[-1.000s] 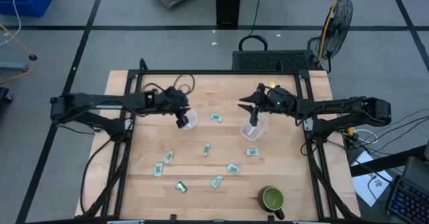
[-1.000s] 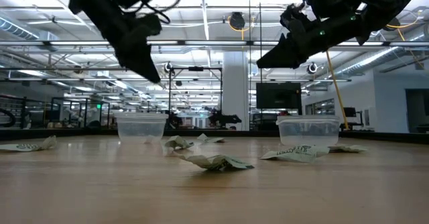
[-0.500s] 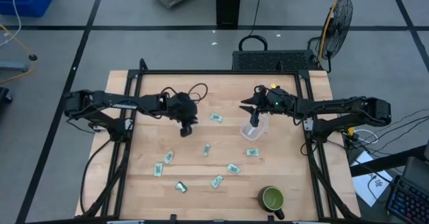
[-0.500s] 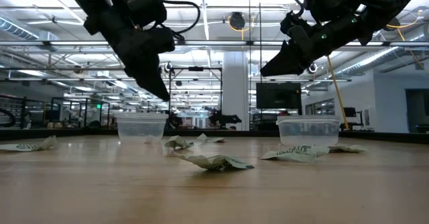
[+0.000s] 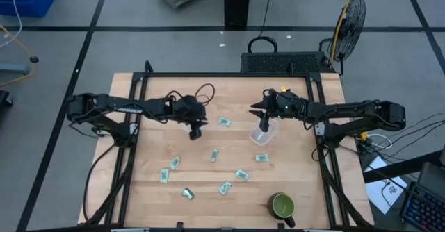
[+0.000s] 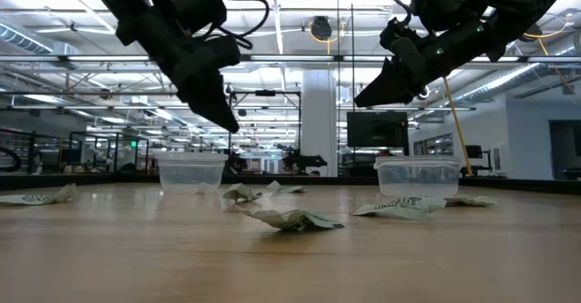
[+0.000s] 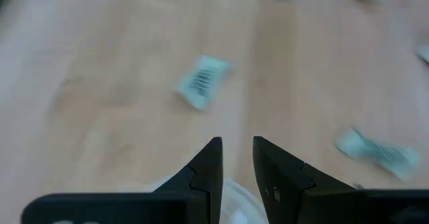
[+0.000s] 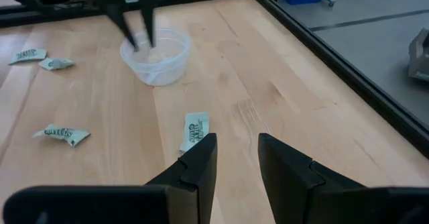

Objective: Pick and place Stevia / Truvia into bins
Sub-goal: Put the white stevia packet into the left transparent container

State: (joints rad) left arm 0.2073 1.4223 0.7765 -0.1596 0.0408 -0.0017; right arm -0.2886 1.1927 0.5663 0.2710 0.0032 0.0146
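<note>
On the pale wooden table, the left gripper hangs above one small round clear plastic cup, which the high view mostly hides under that arm; in the left wrist view its two dark fingers stand a narrow gap apart with nothing between them, and the cup's rim shows just beneath them. The right gripper hovers over the rim of the second clear plastic cup, which stands to the right of the first; its fingers are likewise slightly parted and grip nothing. In the low view both grippers are plainly up in the air above the cups, clear of the table. The small green and white paper sweetener packets lie scattered on the table outside the cups: one lies between the two cups, one just in front of the second cup, and the others spread toward the table's front edge, among them one and one on the first cup's side. A green mug with a handle stands near the table's front edge, well apart from the second cup. Whether either cup holds a packet cannot be told.
</note>
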